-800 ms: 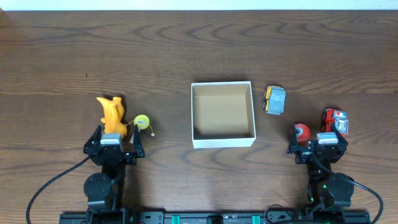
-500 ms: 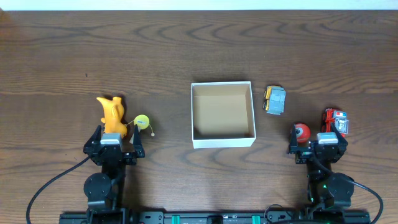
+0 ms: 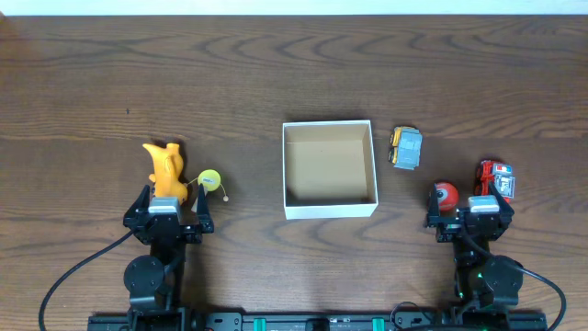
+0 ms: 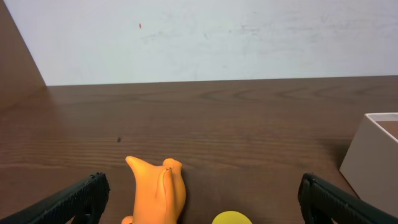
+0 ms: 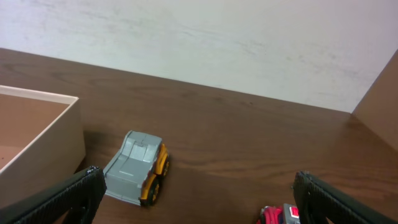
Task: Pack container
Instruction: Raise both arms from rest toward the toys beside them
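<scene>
The container point(image 3: 331, 209) sits upright in the middle of the table, about midway between the left and right edges, its white walls framing a tan cardboard floor in plain view from overhead. The left wrist camera catches one white corner of it point(image 4: 372, 155) at its right margin. The right wrist camera shows a wall point(image 5: 43, 146) at its left.

Just beside the container, toward the right edge, a grey and yellow toy truck point(image 3: 406, 147) stands on its wheels, apart from the wall point(image 5: 137, 169). Nearer the right edge lie a red ball point(image 3: 446, 195) and a red toy car point(image 3: 496, 178). On the other side, toward the left edge, an orange toy figure point(image 3: 165, 167) stands with a small yellow rattle drum just beside it, both well apart from the container.

Both arms are folded back at the near edge, wrists low and aimed toward the far edge. The left gripper point(image 3: 171, 204) has its fingers point(image 4: 74, 199) spread wide, and the orange toy figure point(image 4: 158, 194) and yellow rattle drum lie ahead between them. The right gripper point(image 3: 470, 208) also has its fingers point(image 5: 62, 198) wide apart and grips nothing. The red ball sits at its left finger, the red toy car point(image 5: 278, 216) near its right.
</scene>
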{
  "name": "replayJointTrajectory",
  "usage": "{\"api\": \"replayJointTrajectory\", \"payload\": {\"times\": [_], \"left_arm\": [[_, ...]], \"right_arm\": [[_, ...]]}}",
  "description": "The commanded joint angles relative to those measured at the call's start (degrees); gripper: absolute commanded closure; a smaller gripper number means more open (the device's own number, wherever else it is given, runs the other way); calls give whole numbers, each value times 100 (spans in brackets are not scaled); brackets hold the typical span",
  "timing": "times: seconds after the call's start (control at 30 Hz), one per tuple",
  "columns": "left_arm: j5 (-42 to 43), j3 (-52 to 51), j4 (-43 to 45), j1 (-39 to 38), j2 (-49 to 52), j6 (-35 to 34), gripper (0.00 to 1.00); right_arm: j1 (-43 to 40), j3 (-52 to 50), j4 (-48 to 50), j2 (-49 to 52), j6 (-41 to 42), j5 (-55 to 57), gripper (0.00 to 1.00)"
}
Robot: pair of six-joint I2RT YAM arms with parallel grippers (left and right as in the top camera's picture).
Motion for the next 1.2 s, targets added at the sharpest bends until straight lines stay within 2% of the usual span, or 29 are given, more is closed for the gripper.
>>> {"api": "replayJointTrajectory", "payload": {"times": [0.0, 0.6, 0.8, 0.9, 1.0, 1.17], "left_arm": [[2, -105, -188, 15, -35, 33, 2], [0, -105, -188, 15, -35, 35, 2], [0, -105, -186, 15, -35, 4, 2], [2, -79, -195, 15, -35, -494, 2], [2, 127, -210, 15, 26, -772, 2], [4, 1139, -470, 15, 605, -831, 2]], "right_arm": [[-39, -22, -7, -35, 101, -4, 1], [-39, -22, -9, -35, 105, -7, 1], [-39, -22, -11, 79, 651, -7, 1], [-39, -15, -11, 267, 1084, -11, 1], [-39, 129, -9, 581, 1355, -177, 1], [-39, 894, -107, 1423, 1390, -498, 1]]}}
